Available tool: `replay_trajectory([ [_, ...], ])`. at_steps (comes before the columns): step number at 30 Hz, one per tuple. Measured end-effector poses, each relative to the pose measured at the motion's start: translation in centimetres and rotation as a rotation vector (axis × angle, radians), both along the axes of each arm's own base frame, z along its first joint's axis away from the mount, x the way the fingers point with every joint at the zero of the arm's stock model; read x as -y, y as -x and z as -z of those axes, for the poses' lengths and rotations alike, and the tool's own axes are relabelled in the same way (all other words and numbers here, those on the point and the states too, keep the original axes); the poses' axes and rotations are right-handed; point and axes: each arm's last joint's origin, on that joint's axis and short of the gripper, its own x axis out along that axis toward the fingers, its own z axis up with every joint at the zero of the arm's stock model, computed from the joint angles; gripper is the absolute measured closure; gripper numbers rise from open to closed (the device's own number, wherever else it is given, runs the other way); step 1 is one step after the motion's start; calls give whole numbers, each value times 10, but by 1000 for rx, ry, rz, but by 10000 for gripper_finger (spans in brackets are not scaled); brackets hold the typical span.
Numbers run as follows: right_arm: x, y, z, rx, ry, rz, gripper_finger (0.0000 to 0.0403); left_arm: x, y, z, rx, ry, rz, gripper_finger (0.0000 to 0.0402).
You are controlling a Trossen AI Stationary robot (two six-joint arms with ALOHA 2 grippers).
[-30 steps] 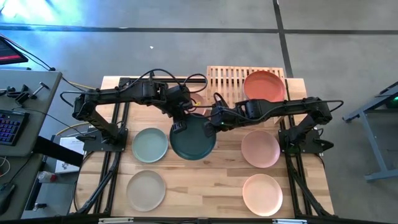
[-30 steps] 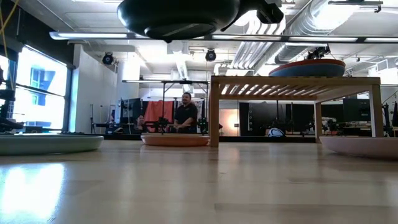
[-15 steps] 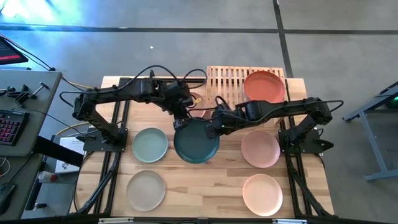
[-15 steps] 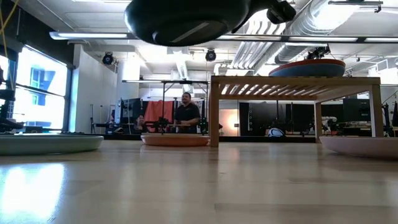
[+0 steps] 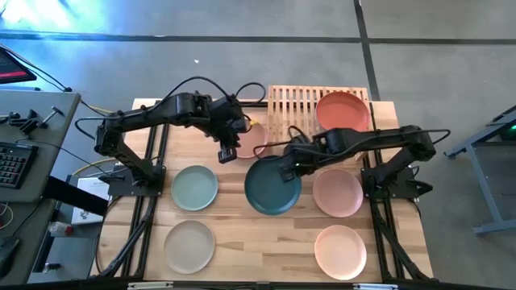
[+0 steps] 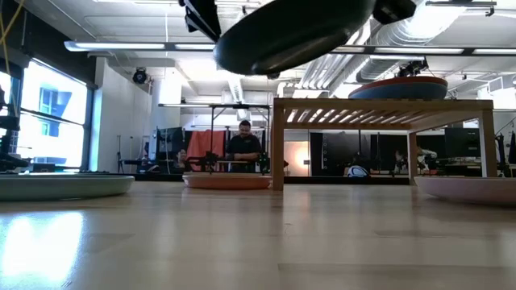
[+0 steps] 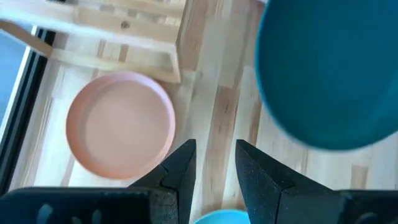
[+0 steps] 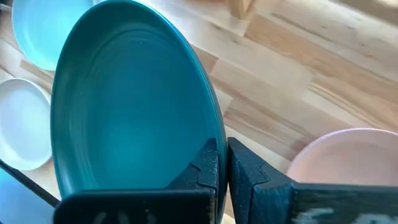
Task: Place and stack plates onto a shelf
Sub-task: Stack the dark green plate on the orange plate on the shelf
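The dark teal plate (image 5: 272, 187) hangs in the air over the table's middle, held by my right gripper (image 5: 288, 166) at its far-right rim; the low view shows it from beneath, the teal plate (image 6: 294, 32) tilted. My left gripper (image 5: 227, 151) is open and holds nothing, left of the teal plate and beside a pale pink plate (image 5: 251, 138) on the table. The bamboo shelf (image 5: 292, 109) stands at the far edge, with a red-orange plate (image 5: 343, 111) on its right half. In the low view a blue plate (image 6: 399, 90) lies under it. My right gripper is shut on the teal plate's rim (image 8: 210, 140), pinched between the two fingers, one on the upper face and one beneath. It comes at the rim from the table's far right. The plate is lifted clear and tilted.
Flat on the table lie a sage green plate (image 5: 194, 187), a beige plate (image 5: 189, 244), a pink plate (image 5: 337, 193) and a peach plate (image 5: 339, 251). The shelf's left half (image 5: 286, 103) is bare slats. People stand in the room behind (image 6: 244, 145).
My left gripper has come off the teal plate and risen a little. My right gripper has kept its hold and carried the plate toward the table's right, and the plate has tipped from nearly level to tilted.
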Motion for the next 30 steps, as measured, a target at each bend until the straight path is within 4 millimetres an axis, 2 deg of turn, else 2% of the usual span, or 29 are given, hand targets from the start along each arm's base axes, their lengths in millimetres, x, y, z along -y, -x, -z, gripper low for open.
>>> replay_trajectory([
  [6,6,32,-26,48,64,-9,403,-7,3,1,-14,-5,-17,300],
  [18,52,135,-73,92,287,176,403,-29,7,0,-9,-14,-82,300],
  [22,63,177,-74,138,308,274,403,-37,9,0,-9,-39,-66,300],
  [26,67,216,-64,202,311,410,403,-46,10,-1,13,-54,-78,300],
  [30,65,246,-51,300,308,584,403,-54,11,-2,28,-60,-104,300],
])
